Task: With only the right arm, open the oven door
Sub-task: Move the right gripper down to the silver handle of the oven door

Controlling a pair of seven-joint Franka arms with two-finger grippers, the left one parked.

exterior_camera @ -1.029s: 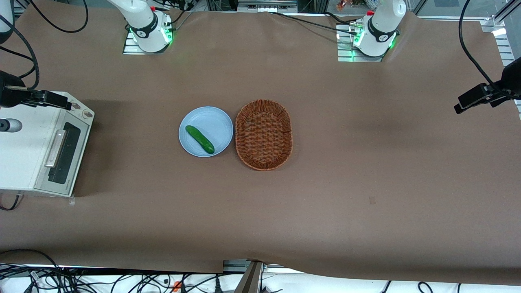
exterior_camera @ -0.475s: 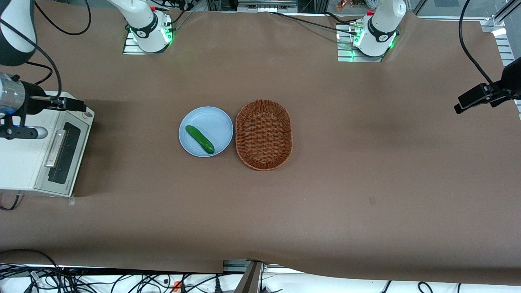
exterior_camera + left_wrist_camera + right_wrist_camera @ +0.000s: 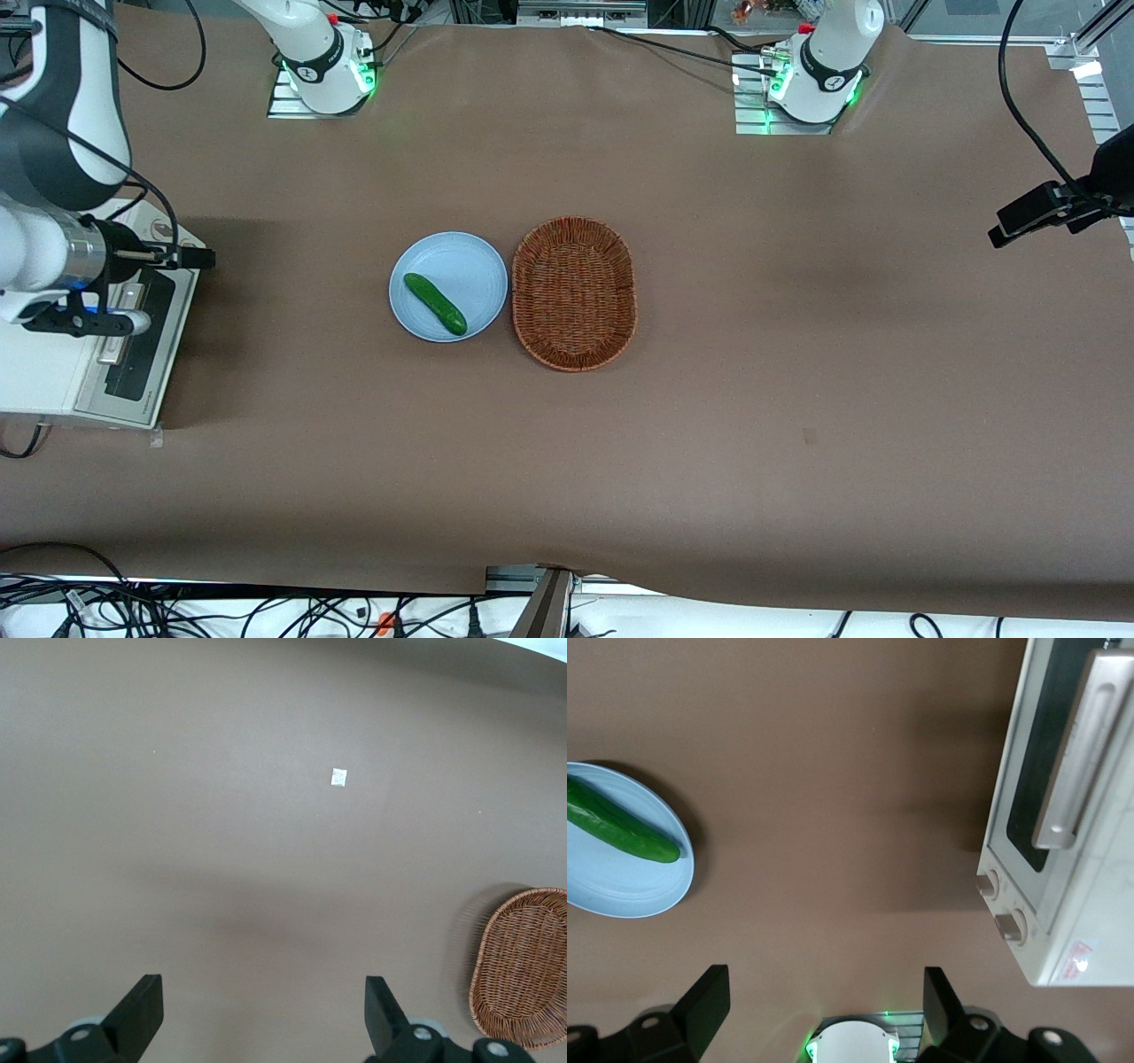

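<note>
White and boxy, the toaster oven (image 3: pixel 62 354) sits at the working arm's end of the table, its oven door (image 3: pixel 137 341) closed, the silver handle (image 3: pixel 1083 749) lying along the dark glass. The right arm (image 3: pixel 53 151) hangs over it, the gripper (image 3: pixel 197 258) poking out above the control-knob corner, fingers (image 3: pixel 709 997) spread wide and holding nothing. Further along lie a blue plate (image 3: pixel 469 257) with a cucumber (image 3: pixel 434 303), then a wicker basket (image 3: pixel 574 292). I'd worry the fingers drop onto the knobs (image 3: pixel 998 905) instead of the handle, or that a pull drags the whole light oven.
</note>
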